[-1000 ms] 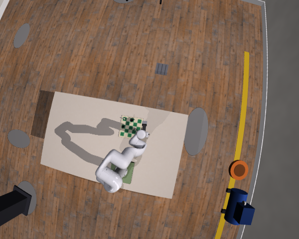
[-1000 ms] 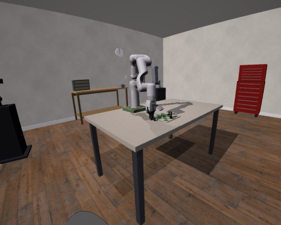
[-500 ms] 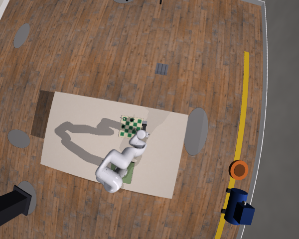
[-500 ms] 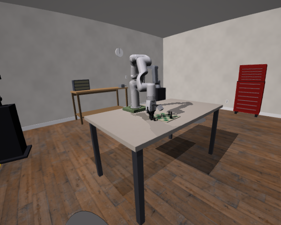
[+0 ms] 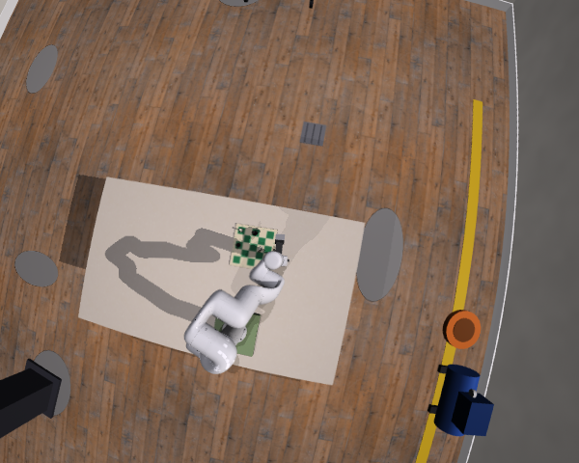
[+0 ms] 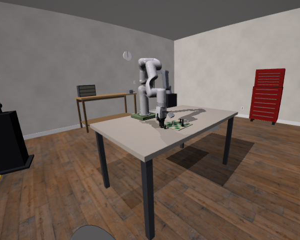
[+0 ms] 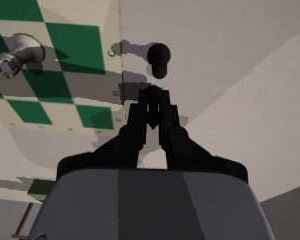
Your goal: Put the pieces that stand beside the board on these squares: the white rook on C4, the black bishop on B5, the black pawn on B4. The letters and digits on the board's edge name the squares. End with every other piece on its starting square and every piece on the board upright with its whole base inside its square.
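On the table (image 5: 150, 209) (image 6: 124, 131) (image 7: 230, 40), the board (image 5: 234, 261) (image 6: 179, 128) (image 7: 82, 10) lies flat, its green and pale squares partly shaded. Just outside its lettered edge, the end effector (image 5: 279, 244) (image 6: 161, 125) (image 7: 153, 102) points down, its 2 fingers clamped on the bishop (image 7: 152, 118). This piece is black and mostly hidden by the fingers; whether its base touches the table cannot be told.

The pawn (image 6: 165, 128) (image 7: 159, 57) is 1 black piece beside the same edge, off the board, near the fingertips and apart from the board. It stands upright on the table. Neither black piece is on its target square.

The rook (image 6: 172, 123) (image 7: 30, 48), white with a notched head, stands upright on the board, in the row lettered C and 1 square in from the edge square. The digit for that square is too small to read.

At least 2 further black pieces (image 5: 255, 231) (image 6: 182, 122) stand on the board, their types unclear. The arm (image 5: 230, 309) (image 6: 151, 69) rises from 1 green base (image 5: 250, 344) (image 6: 143, 117) on the table.
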{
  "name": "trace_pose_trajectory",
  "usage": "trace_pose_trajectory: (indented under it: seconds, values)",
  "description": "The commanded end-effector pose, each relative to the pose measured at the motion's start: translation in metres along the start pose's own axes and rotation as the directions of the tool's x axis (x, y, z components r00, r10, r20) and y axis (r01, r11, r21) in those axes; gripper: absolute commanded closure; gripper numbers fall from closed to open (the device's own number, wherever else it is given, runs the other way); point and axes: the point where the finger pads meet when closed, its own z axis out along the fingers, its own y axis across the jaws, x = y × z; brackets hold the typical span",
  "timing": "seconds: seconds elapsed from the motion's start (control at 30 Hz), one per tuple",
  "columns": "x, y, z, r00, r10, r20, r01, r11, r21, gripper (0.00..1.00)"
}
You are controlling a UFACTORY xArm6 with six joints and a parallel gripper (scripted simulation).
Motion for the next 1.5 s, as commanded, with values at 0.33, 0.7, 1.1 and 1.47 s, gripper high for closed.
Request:
trace_pose_trajectory:
  seconds: [0.33,0.7,1.1,1.47]
  values:
    - [0.002,0.001,-0.072,1.000,0.000,-0.005,0.000,1.000,-0.002,1.00]
    - [0.001,0.001,-0.099,1.000,0.000,-0.005,0.000,1.000,-0.002,1.00]
    - [0.050,-0.032,-0.103,0.999,0.039,-0.006,-0.039,0.999,-0.002,1.00]
    - [0.080,-0.058,-0.105,0.998,0.064,-0.006,-0.064,0.998,-0.002,1.00]
